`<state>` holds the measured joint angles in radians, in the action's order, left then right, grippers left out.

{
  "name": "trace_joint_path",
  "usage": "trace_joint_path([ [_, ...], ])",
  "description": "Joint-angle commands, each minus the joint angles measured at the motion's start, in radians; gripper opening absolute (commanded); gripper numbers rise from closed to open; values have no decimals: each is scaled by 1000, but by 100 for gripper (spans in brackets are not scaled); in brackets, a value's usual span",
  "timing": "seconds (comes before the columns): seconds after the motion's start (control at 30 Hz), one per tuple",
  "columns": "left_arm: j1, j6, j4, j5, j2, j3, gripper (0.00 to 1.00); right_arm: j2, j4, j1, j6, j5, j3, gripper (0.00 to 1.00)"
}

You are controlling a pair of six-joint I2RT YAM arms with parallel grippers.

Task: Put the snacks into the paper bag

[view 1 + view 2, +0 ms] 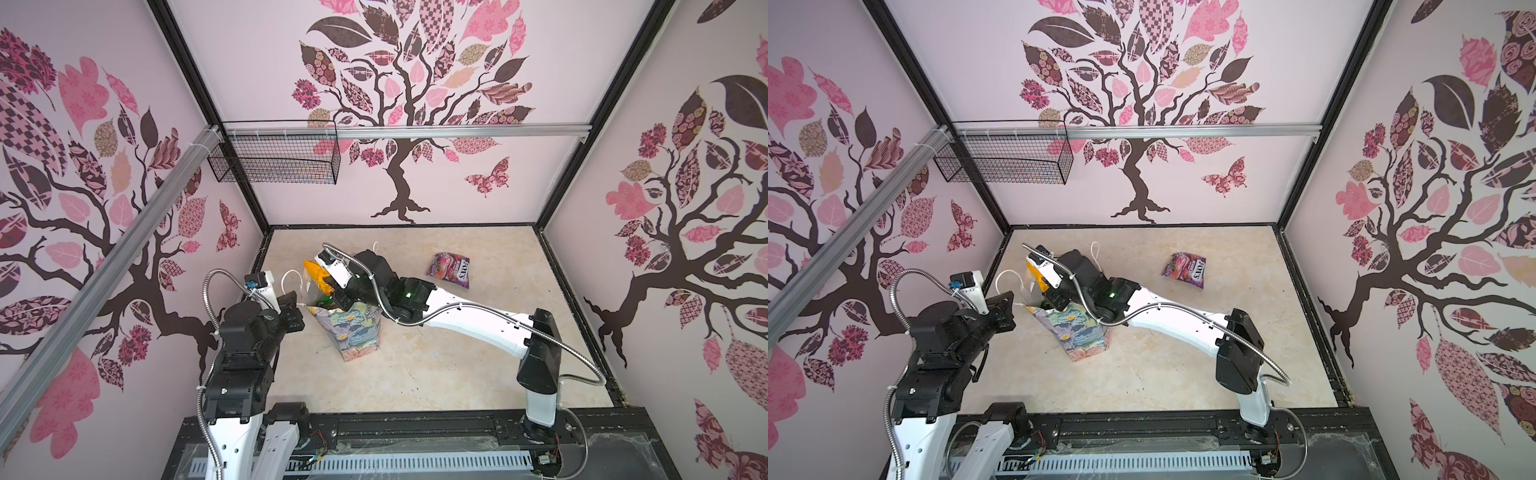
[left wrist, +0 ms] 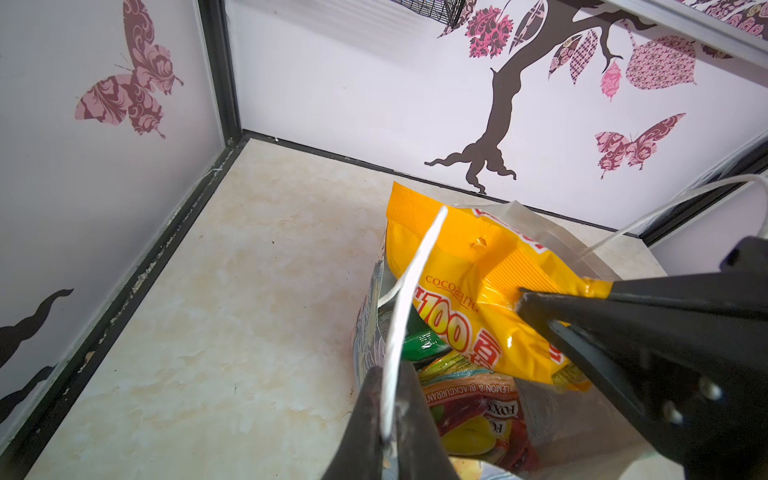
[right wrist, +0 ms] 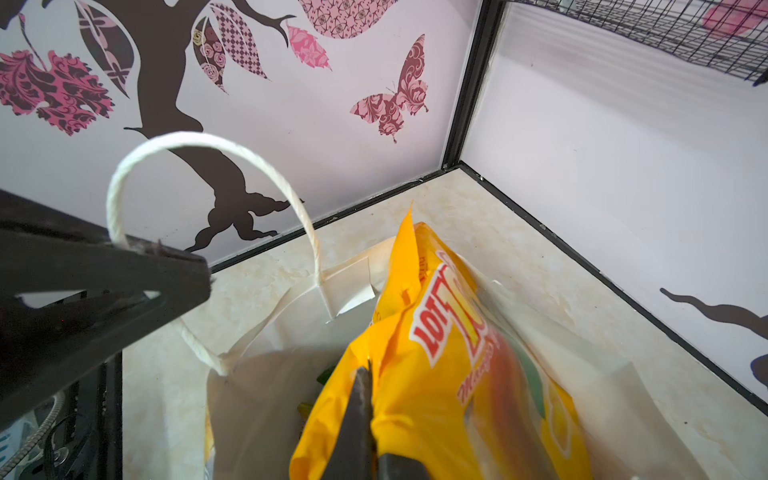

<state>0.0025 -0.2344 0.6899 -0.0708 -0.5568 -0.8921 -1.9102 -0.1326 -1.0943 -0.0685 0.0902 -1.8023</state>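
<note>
**Yellow pouch of glossy plastic [image 1: 316, 278] being held in the mouth of the tall floral-print paper bag [image 1: 353, 332]**

In both top views the paper bag is standing on the beige marbled tabletop [image 1: 415, 374]. The left gripper [image 1: 301, 309] is holding the bag's white cord handle. The right gripper [image 1: 336, 301] is reaching over the bag's mouth, with the yellow pouch [image 1: 1034, 277] sticking up out of the bag. A flat purple pouch [image 1: 451, 270] marked "FOX'S" is lying on the tabletop well apart from the bag. A black wire basket [image 1: 274, 160] is hanging on the wall high behind the bag.

In the left wrist view the left gripper [image 2: 388, 382] is clamping shut on the white cord handle at the bag's rim. Across the mouth the right gripper [image 2: 540, 299] is pinching the yellow pouch [image 2: 457, 266], which is hanging half inside the bag. Under it, inside the bag, a green pouch [image 2: 424, 345] and an orange-red pouch [image 2: 478, 411] printed "LEMON & BLACKCURRANT" are lying.

In the right wrist view the right gripper [image 3: 368, 386] is squeezing its jaws fully together on a fold of the yellow pouch [image 3: 436, 365], above the bag's white inside. The left gripper [image 3: 199, 276] is sitting closed at the bag's rim, gripping a white cord handle [image 3: 208, 143] that is arching up from that rim.
</note>
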Motion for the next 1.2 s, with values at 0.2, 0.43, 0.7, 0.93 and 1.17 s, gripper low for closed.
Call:
trace_joint_path([
  [0.2,6,12,-4,19,11,3,11,143,69,4,-26,29,63,0],
  [0.43,6,11,-4,20,6,0,11,184,37,4,-22,-2,95,32],
  [0.7,7,11,-6,18,3,-1,11,210,-165,-3,65,-91,-33,52],
  [0.93,5,-4,29,39,-6,-38,12,258,-407,-10,130,69,-176,53],
  [1.17,7,-23,105,67,-17,-106,12,482,-368,-2,202,282,100,62],
])
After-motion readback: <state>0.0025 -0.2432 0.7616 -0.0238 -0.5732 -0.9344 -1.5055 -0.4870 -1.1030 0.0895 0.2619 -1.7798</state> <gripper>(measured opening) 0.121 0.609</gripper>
